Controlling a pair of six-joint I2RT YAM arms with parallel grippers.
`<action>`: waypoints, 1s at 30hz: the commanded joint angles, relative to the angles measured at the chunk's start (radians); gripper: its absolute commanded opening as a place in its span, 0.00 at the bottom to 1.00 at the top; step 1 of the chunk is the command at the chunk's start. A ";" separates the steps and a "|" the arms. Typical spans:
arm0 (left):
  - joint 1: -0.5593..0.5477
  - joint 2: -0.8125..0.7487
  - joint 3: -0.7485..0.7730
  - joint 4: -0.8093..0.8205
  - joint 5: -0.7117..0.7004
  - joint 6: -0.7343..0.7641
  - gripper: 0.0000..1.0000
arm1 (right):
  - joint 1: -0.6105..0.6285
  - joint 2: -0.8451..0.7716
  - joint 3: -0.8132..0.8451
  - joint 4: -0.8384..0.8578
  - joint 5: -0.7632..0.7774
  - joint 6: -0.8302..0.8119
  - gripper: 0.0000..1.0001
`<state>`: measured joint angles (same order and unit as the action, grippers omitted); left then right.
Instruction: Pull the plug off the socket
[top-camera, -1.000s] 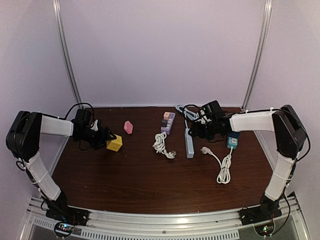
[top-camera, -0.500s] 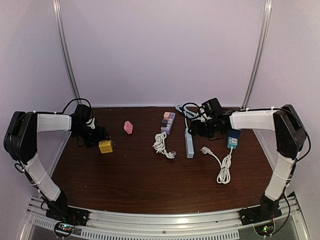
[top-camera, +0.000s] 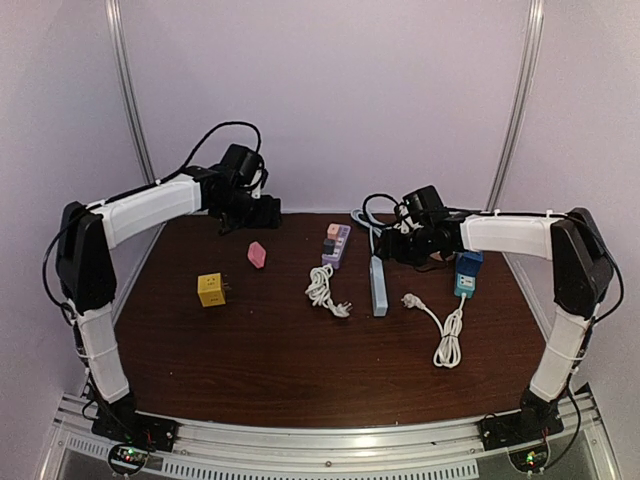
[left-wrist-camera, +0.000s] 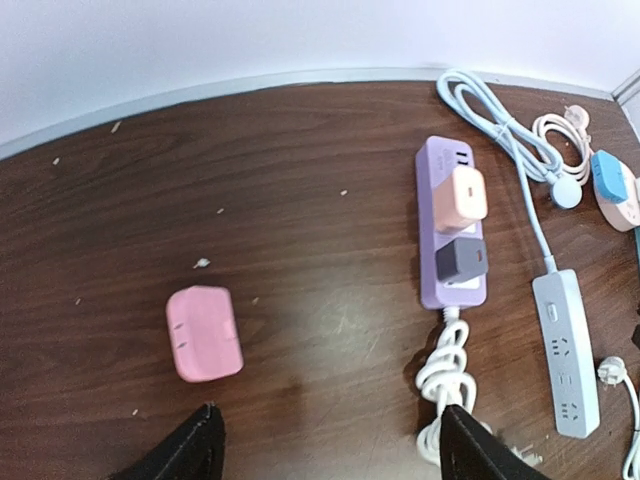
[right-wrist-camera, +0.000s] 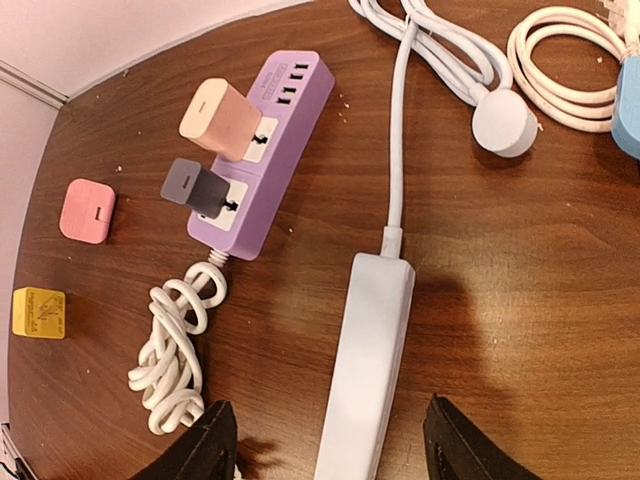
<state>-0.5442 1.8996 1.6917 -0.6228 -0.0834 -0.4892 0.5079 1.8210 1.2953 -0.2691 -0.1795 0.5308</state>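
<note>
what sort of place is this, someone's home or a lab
Most likely a robot test booth, not a home: a wooden table boxed in by plain pale walls, an aluminium rail carrying the arm bases, and a purple power strip and a loose pink plug laid out like props.

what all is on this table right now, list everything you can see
purple plastic power strip: 1, purple, back centre
peach cube charger: 1, peach, plugged into the purple strip
grey cube charger: 1, dark grey, plugged in beside the peach one
pink square adapter: 1, pink, loose, left of the purple strip
yellow cube adapter: 1, yellow, loose, left side
pale long power strip: 1, whitish, right of the purple strip
blue-and-white socket block: 1, far right
white bundled cords: 3, centre, right and back right
dark wooden table: 1, brown
left hand: black, open, above the pink adapter
right hand: black, open, above the pale strip
</note>
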 joint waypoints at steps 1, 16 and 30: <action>-0.099 0.230 0.257 -0.113 -0.138 0.025 0.73 | -0.008 -0.008 0.054 0.019 0.015 0.026 0.65; -0.226 0.645 0.702 -0.099 -0.254 0.004 0.61 | -0.027 -0.042 -0.007 0.046 0.016 0.044 0.64; -0.196 0.749 0.775 0.006 -0.204 0.024 0.51 | -0.029 -0.003 0.012 0.052 0.034 0.034 0.65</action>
<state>-0.7670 2.6270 2.4310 -0.6971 -0.3191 -0.4694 0.4854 1.8118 1.2915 -0.2344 -0.1776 0.5678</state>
